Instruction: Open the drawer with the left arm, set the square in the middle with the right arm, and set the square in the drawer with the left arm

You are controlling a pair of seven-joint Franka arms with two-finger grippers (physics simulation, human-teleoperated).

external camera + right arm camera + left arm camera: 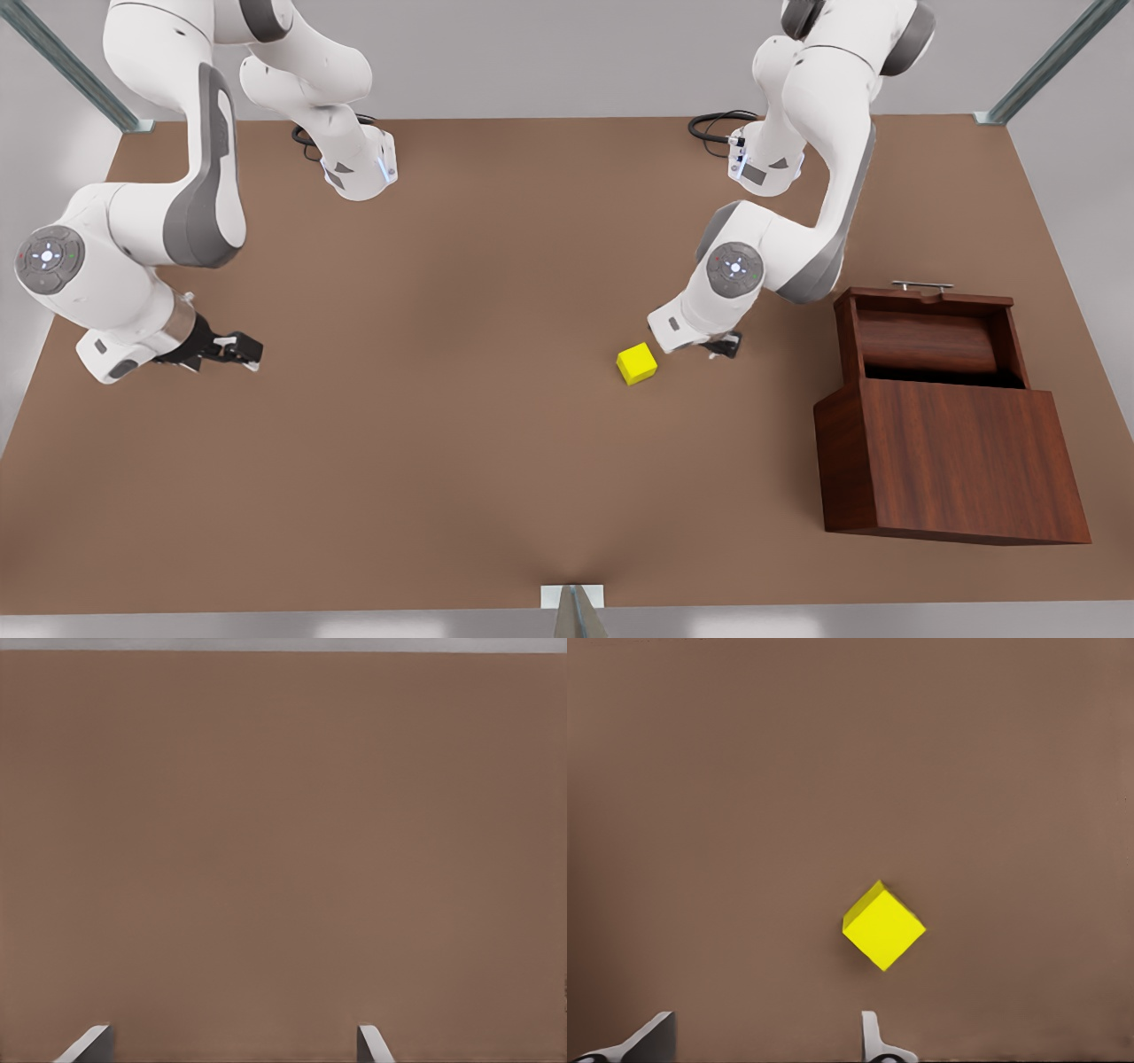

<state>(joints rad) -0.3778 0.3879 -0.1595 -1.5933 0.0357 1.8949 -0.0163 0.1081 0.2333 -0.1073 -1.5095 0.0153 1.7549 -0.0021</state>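
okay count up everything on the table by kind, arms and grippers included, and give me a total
Yellow cube: 1
Wooden cabinet with its drawer pulled open: 1
Robot arms: 2, left gripper by the cube, right gripper waiting apart
Total: 4

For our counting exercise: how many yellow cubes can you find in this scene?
1. The yellow cube lies on the table, just beside the left end effector, apart from the open drawer.

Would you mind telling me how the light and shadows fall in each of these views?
Front view: soft, even light; the dark reddish-brown wooden cabinet shades its open drawer. Left wrist view: the small bright yellow cube has a paler upper face and a faint shadow on the brown tabletop. Right wrist view: flat, shadowless brown surface.
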